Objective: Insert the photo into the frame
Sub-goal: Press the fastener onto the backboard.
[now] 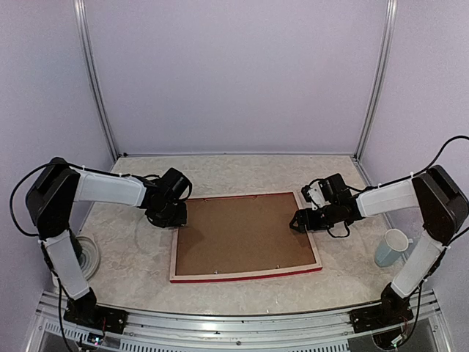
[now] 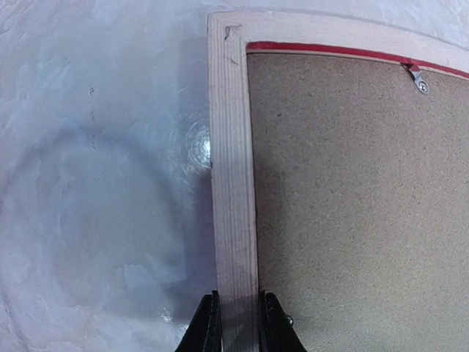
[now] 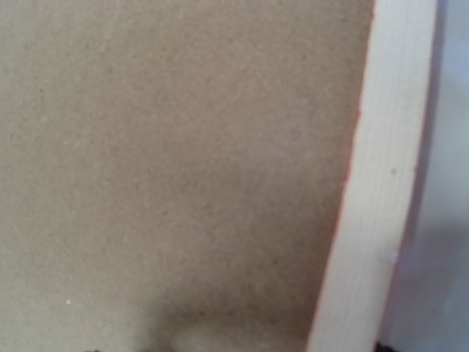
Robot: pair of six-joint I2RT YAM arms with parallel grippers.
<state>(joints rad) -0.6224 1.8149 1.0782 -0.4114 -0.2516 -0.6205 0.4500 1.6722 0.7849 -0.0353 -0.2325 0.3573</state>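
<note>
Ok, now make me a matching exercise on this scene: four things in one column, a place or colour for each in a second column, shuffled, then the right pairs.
Things
1. frame
2. backing board
3. mug
4. left end effector

Descriptions
A. standing at the right side of the table, apart from the rest
B. brown, set within the rails
C. straddling the left rail
D. lying flat mid-table, pale wood edges

Pairs: 1-D, 2-B, 3-A, 4-C
</note>
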